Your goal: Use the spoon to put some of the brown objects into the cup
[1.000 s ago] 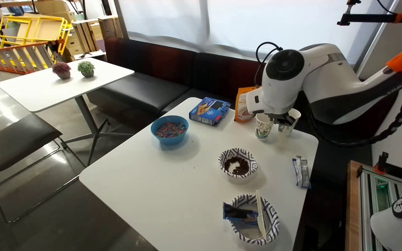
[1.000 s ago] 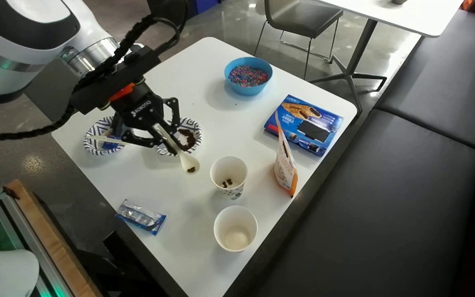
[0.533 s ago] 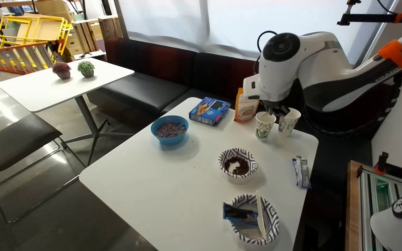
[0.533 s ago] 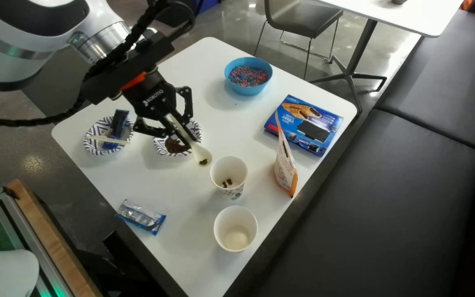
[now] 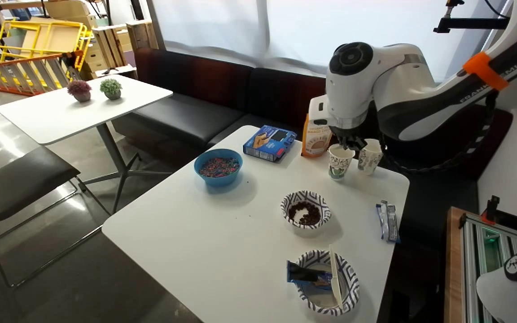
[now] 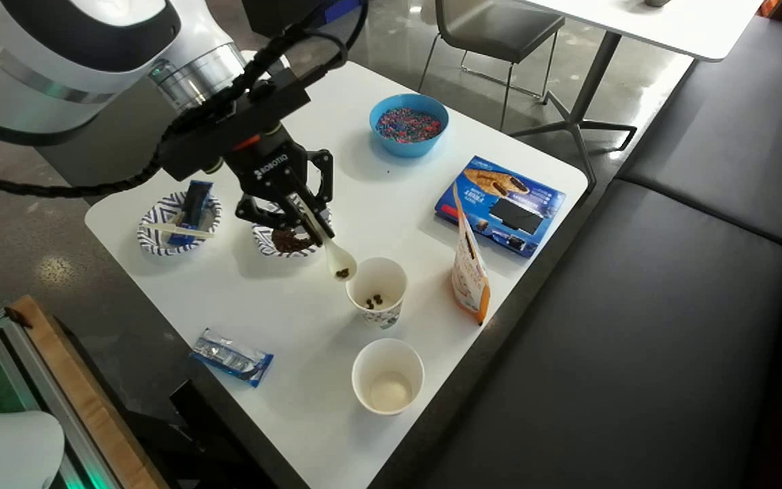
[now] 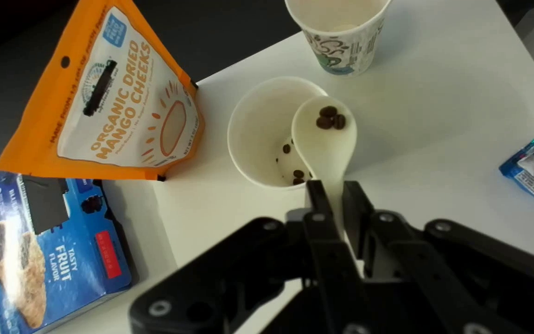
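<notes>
Wrist view: gripper (image 7: 335, 191) pinching spoon (image 7: 325, 149), three brown beans (image 7: 325, 123) aboard. Spoon partly hides the cup (image 7: 254, 132); more beans (image 7: 298, 174) inside.

Surface (image 5: 213, 233), white, round-cornered. Far right: tool (image 5: 346, 144), dark, at the end of a white-and-black arm (image 5: 397, 78), near the rim of an upright patterned cup (image 5: 338, 166); second patterned cup (image 5: 369, 160), just to its right, partly hidden. Far edge: orange pouch (image 5: 317, 142), standing; blue box (image 5: 267, 143), lying flat, to the left. Left: blue bowl (image 5: 218, 181) holding multicoloured bits (image 5: 219, 167). Right of middle: patterned bowl (image 5: 305, 197) holding brown objects (image 5: 314, 216). Right edge: silvery-blue wrapper (image 5: 390, 222). Near right: second patterned bowl (image 5: 351, 285), pale utensil (image 5: 335, 279) lying across it, blue packet (image 5: 305, 272) over its left rim.
</notes>
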Robot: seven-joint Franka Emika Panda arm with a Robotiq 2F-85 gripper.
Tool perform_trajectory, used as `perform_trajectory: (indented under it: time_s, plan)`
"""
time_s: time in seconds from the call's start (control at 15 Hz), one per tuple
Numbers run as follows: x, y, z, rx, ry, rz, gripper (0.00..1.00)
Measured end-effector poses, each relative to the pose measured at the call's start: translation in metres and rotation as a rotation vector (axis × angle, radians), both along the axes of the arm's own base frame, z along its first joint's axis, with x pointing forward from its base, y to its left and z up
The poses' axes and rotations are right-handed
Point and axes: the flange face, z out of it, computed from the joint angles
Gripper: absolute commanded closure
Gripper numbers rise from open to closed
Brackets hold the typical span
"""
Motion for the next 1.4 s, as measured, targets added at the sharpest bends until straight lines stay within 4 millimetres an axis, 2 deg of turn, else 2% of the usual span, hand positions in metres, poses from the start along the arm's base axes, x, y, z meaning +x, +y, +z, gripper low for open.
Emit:
perform_trajectory:
  time_s: [0.4, 0.93, 1.4]
  plan:
    - [0.009, -0.008, -0.019, 0.02, -0.046, -0.108, 0.97]
    - [0.024, -0.014, -0.021, 0.026, -0.156, -0.221, 0.97]
    - [0.031, -0.021, -0.027, -0.071, -0.259, -0.331, 0.97]
